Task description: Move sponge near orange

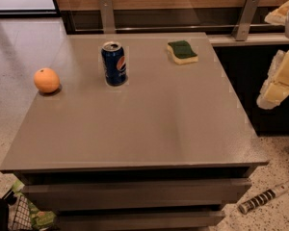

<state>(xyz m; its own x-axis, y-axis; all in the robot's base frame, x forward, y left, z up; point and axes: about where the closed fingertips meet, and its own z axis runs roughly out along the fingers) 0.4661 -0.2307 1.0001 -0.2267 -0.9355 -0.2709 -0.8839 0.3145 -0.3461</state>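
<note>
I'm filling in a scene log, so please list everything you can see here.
sponge: one, green top on pale yellow, back right of the tabletop
orange: one, orange, left edge of the tabletop
Pepsi can: one, blue, upright, back of the tabletop between the two
table: one, grey, centre
metal brackets: two, grey, behind the table
striped stick: one, black and white, floor at lower right
tool: one, pale yellow, beyond the table's right edge, touching nothing
</note>
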